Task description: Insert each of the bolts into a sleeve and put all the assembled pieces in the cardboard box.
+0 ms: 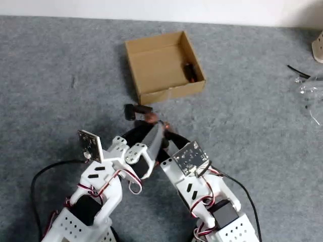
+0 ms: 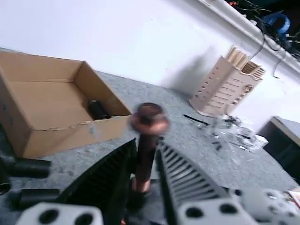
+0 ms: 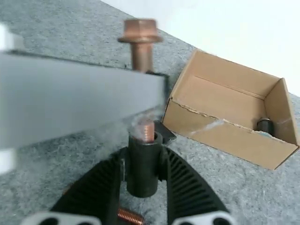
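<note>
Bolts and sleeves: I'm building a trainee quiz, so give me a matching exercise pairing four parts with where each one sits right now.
Things:
1. copper bolt
2. upright sleeve
3. assembled piece
4. spare sleeve

Places:
A. lying on the carpet near the cardboard box
B. in the left gripper
C. inside the box
D. in the right gripper

Pairs: 1-B, 2-D, 3-C, 4-A.

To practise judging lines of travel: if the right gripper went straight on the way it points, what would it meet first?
Probably the bolt, whose tip sits in the mouth of the sleeve the right gripper holds; then the left gripper gripping it.
</note>
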Controlling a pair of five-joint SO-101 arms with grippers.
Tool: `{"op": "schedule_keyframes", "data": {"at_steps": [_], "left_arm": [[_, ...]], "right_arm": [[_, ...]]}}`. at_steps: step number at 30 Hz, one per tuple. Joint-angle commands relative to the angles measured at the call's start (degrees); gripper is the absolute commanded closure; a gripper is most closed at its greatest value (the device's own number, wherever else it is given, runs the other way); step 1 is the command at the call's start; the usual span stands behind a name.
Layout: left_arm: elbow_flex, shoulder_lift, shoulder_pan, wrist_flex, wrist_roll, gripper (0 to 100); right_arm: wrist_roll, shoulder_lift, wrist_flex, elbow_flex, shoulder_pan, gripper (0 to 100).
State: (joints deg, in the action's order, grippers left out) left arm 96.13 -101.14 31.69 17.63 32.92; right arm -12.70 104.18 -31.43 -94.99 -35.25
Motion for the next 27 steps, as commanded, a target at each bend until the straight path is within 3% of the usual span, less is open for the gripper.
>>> {"op": "schedule_keyframes", "data": {"at_steps": [1, 13, 19, 27], "left_arm": [[1.2, 0.1, 0.2, 0.1, 0.0, 78], [1.2, -0.2, 0.0, 0.2, -0.4, 82], [0.0, 0.1, -7.5, -0.1, -0.1, 82], [0.0, -0.3, -8.4, -0.1, 0.0, 82]], "right_arm": [[0.2, 1.2, 2.5, 3.3, 0.7, 99.4], [0.2, 1.2, 2.5, 3.4, 0.8, 99.4], [0.5, 1.2, 2.5, 3.6, 4.4, 99.4], [0.5, 1.2, 2.5, 3.3, 4.3, 99.4]]}}
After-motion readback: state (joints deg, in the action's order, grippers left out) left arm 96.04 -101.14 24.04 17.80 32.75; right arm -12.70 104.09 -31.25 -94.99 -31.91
